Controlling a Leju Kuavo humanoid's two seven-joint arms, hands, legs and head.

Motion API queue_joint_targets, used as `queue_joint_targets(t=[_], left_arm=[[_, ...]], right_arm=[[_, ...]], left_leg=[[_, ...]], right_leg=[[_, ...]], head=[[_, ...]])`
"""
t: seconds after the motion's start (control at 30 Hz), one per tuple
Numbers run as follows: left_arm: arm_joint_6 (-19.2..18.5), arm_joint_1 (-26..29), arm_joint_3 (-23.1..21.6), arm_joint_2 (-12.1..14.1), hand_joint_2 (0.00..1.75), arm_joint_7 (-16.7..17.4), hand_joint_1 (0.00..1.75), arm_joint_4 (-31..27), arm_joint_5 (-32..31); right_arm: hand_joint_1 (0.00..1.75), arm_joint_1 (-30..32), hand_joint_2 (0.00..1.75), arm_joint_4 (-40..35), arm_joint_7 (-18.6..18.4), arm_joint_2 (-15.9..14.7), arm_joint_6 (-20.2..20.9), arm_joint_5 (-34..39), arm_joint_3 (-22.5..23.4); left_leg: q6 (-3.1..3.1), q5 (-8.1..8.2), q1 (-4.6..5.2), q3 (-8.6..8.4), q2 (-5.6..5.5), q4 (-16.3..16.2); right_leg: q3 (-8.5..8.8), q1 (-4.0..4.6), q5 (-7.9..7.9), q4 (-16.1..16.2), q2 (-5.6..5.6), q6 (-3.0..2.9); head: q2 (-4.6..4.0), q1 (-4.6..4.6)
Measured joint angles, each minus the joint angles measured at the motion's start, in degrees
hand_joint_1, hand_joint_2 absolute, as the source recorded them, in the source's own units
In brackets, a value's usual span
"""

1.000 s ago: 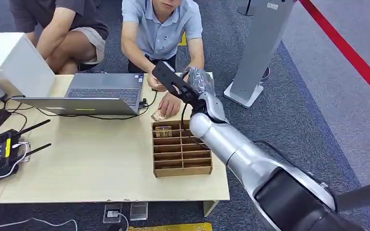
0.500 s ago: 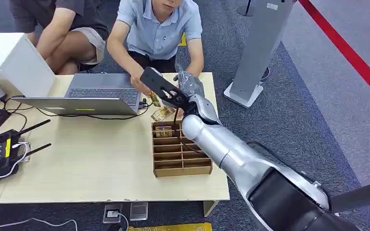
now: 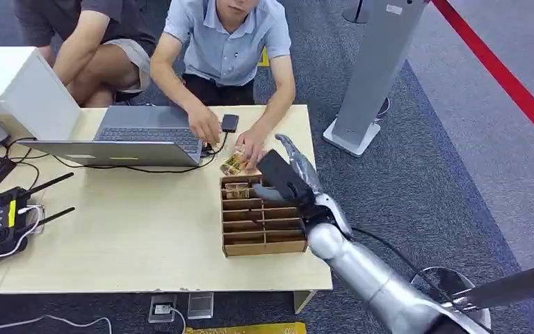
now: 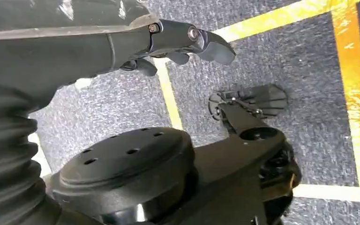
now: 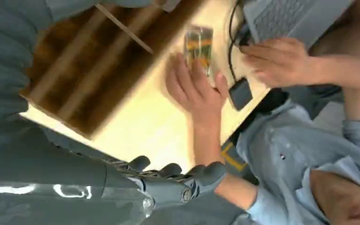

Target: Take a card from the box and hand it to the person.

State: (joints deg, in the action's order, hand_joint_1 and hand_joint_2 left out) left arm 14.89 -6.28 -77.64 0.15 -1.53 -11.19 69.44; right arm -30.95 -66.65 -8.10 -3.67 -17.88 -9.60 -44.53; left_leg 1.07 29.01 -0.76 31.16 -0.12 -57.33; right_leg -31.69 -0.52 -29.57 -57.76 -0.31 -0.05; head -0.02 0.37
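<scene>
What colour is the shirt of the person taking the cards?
Light blue shirt, clearest in the head view.

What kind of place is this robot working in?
Probably an office or robotics lab test area: a desk with a laptop and handheld controllers, grey carpet with yellow floor tape, and people seated opposite.

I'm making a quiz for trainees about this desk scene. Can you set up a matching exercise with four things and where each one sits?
Things:
1. laptop
2. cardboard box
3. cards
4. right robot hand

Places:
A. under the person's hand, just beyond the box
B. above the box's far right corner
C. on the table, left of the person's hands
D. near the table's right front edge, with slotted dividers

Pairs: 1-C, 2-D, 3-A, 4-B
</scene>
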Motion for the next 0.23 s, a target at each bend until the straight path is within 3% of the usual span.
queue_joint_targets(t=[0.03, 0.07, 0.23], left_arm=[[0.0, 0.1, 0.0, 0.0, 1.75, -0.2, 0.00, 0.0, 0.1], [0.0, 0.2, 0.0, 0.1, 1.75, -0.8, 0.00, 0.0, 0.3], [0.5, 0.3, 0.1, 0.5, 1.75, -1.7, 0.00, 0.0, 0.3]], right_arm=[[0.00, 3.0, 1.75, -3.6, 2.8, -1.7, 1.0, 2.4, 1.3], [0.00, 10.9, 1.75, -11.7, 8.9, -5.3, 3.1, 7.8, 4.8], [0.00, 25.4, 1.75, -26.8, 19.8, -11.3, 10.1, 18.4, 12.6]], left_leg=[[-0.02, 0.01, 0.00, -0.01, 0.00, 0.0], [-0.08, 0.06, 0.00, -0.03, -0.06, 0.0], [0.00, 0.15, 0.00, -0.03, 0.03, 0.0]], right_leg=[[0.00, 0.00, -0.01, 0.0, 0.01, 0.01], [0.14, 0.00, -0.11, 0.1, -0.11, 0.16], [0.11, 0.00, -0.11, 0.1, 0.08, 0.16]], head=[[0.00, -0.11], [0.00, -0.13], [0.00, -0.11]])
